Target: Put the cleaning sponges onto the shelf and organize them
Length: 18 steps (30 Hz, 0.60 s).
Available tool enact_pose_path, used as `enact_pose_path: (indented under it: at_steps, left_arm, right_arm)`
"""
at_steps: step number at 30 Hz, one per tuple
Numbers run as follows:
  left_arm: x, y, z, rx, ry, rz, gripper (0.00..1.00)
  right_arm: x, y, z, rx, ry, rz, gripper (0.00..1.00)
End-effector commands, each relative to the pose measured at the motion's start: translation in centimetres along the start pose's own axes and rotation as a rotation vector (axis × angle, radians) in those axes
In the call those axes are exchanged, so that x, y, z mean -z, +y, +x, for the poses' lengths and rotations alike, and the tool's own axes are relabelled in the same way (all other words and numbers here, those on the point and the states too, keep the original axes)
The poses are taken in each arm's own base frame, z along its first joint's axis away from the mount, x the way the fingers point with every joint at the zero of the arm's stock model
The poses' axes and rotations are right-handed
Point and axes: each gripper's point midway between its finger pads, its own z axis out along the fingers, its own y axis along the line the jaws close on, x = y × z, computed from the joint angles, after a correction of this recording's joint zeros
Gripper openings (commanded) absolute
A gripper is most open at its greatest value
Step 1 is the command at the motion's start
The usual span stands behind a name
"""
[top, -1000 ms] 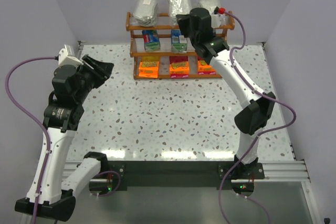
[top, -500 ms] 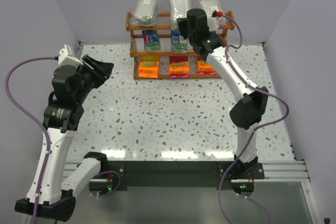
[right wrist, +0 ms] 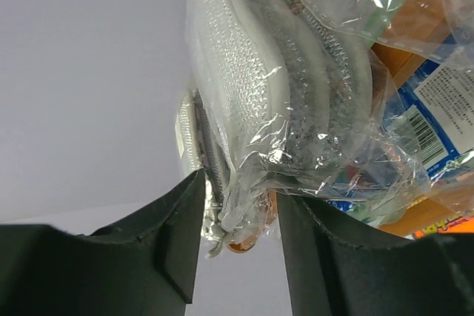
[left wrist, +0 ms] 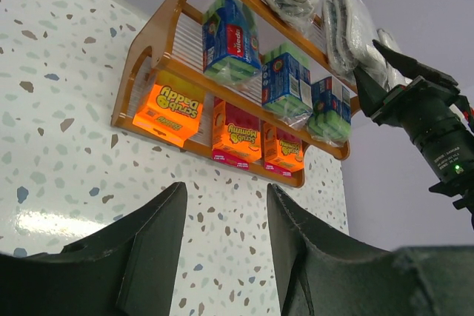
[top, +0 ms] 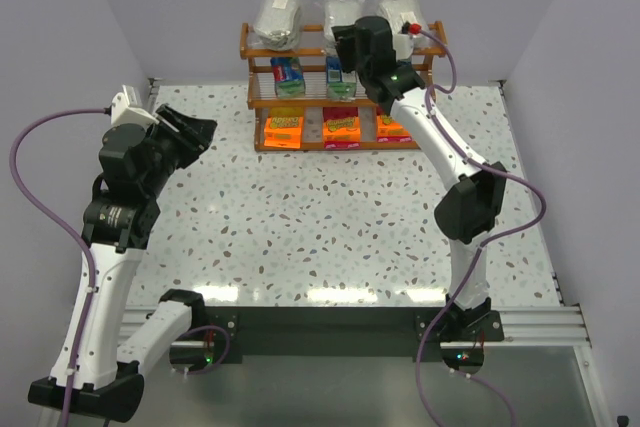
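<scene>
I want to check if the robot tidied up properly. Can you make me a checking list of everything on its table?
Surface: speckled white table, shelf at its far edge.
Job's things: wooden shelf holds nine packs: three silvery-grey sponge packs on top, three green-and-blue packs in the middle, three orange-and-pink packs at the bottom.
Clutter: nothing seen.
Grippers: left fingers open and empty, over the table's left side; right fingers open, either side of a silvery pack's clear wrap on the top tier.
Cables: purple cables loop from both arms.
Surroundings: plain pale walls.
</scene>
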Motion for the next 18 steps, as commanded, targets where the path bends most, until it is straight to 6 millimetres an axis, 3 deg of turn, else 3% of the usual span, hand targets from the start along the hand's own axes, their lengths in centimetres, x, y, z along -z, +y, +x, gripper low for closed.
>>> enact_pose_path:
  at_steps: [1, 5, 8, 9, 11, 12, 13, 14, 15, 16, 17, 18]
  left_arm:
    - [0.4, -1.1, -1.2, -0.016, -0.037, 0.029, 0.53]
    - [0.4, -1.3, -1.3, -0.015, -0.036, 0.032, 0.53]
    - [0.4, -1.5, -1.5, -0.013, -0.038, 0.034, 0.53]
    - [0.3, -1.6, -1.6, -0.013, -0.041, 0.037, 0.54]
    - [0.3, -1.8, -1.6, -0.015, -0.04, 0.042, 0.56]
    - [0.1, -1.8, -1.7, -0.017, -0.039, 0.043, 0.57]
    - [0.1, -1.9, -1.7, -0.015, -0.041, 0.043, 0.59]
    - [0.0, -1.9, -1.6, -0.018, -0.036, 0.046, 0.61]
    - [-0.2, -2.1, -1.6, -0.022, -0.034, 0.051, 0.69]
    - [-0.2, -2.1, -1.5, -0.026, -0.032, 0.053, 0.75]
    - [-0.6, -2.0, -1.4, -0.03, -0.024, 0.05, 0.8]
    - [-0.8, -2.0, -1.4, -0.032, -0.026, 0.052, 0.93]
  right_arm:
    - [1.6, 4.5, -1.0, -0.035, -0.007, -0.118, 0.5]
    - [3.8, 7.1, -2.0, -0.009, -0.009, -0.186, 0.64]
    - [4.7, 7.1, -2.1, 0.02, 0.003, -0.208, 0.7]
    - [6.1, 8.6, -2.7, 0.012, 0.0, -0.253, 0.72]
    - [6.8, 8.2, -2.6, 0.041, 0.017, -0.264, 0.78]
    - [8.6, 9.5, -3.3, 0.041, 0.015, -0.302, 0.8]
    - [9.1, 9.4, -3.3, 0.048, 0.025, -0.311, 0.82]
    - [9.8, 9.4, -3.1, 0.078, 0.044, -0.325, 0.98]
    - [10.1, 8.4, -2.3, 0.106, 0.087, -0.325, 0.98]
    - [11.8, 9.1, -2.6, 0.117, 0.104, -0.349, 0.98]
    - [11.8, 7.4, -1.9, 0.178, 0.133, -0.332, 0.99]
    - [12.7, 6.9, -0.7, 0.217, 0.209, -0.355, 0.98]
